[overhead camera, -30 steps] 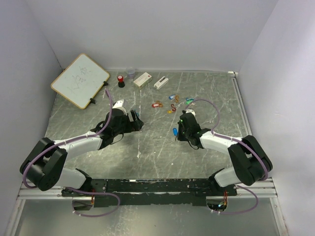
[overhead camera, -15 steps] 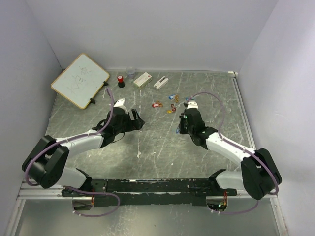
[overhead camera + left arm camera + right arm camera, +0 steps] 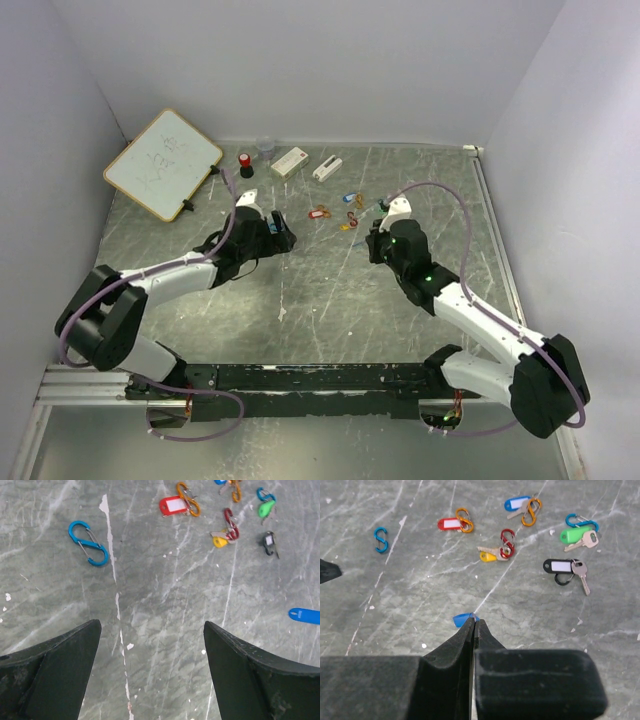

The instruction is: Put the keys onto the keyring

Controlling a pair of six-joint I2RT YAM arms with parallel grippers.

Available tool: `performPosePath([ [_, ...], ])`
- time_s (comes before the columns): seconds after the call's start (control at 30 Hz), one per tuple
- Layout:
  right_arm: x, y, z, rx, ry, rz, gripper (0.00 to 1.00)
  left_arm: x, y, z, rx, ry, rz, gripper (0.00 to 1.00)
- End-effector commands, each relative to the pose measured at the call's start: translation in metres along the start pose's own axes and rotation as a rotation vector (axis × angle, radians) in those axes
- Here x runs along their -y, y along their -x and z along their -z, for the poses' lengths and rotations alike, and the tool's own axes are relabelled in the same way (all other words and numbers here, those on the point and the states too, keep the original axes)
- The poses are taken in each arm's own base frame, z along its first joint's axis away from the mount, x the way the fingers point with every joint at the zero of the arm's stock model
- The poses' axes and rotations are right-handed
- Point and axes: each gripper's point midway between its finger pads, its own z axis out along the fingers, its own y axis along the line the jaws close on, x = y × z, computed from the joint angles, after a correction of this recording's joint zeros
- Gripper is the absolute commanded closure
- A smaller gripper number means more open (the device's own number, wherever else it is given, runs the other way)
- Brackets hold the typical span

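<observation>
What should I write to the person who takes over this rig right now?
Left claw: open, empty, near the lone blue clip.
Right claw: shut, seemingly pinching a blue-tagged key by its tag.
Further out lie the red tag, blue tag, yellow tag, green tag and black tag, each beside a clip; whether hooked, I cannot tell.
Left to do: hook the held key on a clip.

Six tagged keys (image 3: 449,524), five or six S-clips (image 3: 381,539)

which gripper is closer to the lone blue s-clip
Left. The blue clip lies just ahead of the left gripper; from the right gripper it is farther, off to the left.
</observation>
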Motion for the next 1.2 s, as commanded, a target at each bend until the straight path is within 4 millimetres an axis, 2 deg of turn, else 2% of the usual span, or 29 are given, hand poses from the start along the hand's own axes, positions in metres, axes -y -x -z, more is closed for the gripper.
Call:
performPosePath([
  [0.0, -0.001, 0.004, 0.003, 0.057, 0.013, 0.014, 1.0, -0.016, 0.004, -0.013, -0.023, 0.135, 0.043, 0.06],
  [0.17, 0.002, -0.003, 0.003, 0.051, 0.006, 0.015, 1.0, -0.031, -0.003, -0.027, -0.052, 0.24, 0.078, 0.05],
  [0.33, -0.002, -0.001, 0.009, 0.067, 0.026, 0.005, 1.0, -0.044, -0.01, -0.041, -0.06, 0.323, 0.119, 0.07],
  [0.67, -0.004, 0.003, 0.012, 0.083, 0.044, -0.003, 1.0, -0.058, -0.013, -0.06, -0.039, 0.427, 0.182, 0.12],
  [0.9, -0.003, 0.004, 0.013, 0.088, 0.039, -0.004, 1.0, -0.064, -0.002, -0.073, -0.015, 0.562, 0.141, 0.17],
  [1.07, -0.002, 0.006, 0.015, 0.1, 0.033, -0.008, 1.0, -0.074, -0.006, -0.077, -0.055, 0.764, 0.084, 0.21],
  [1.17, -0.002, 0.007, 0.016, 0.102, 0.033, -0.009, 1.0, -0.073, -0.012, -0.081, -0.062, 0.803, 0.071, 0.22],
])
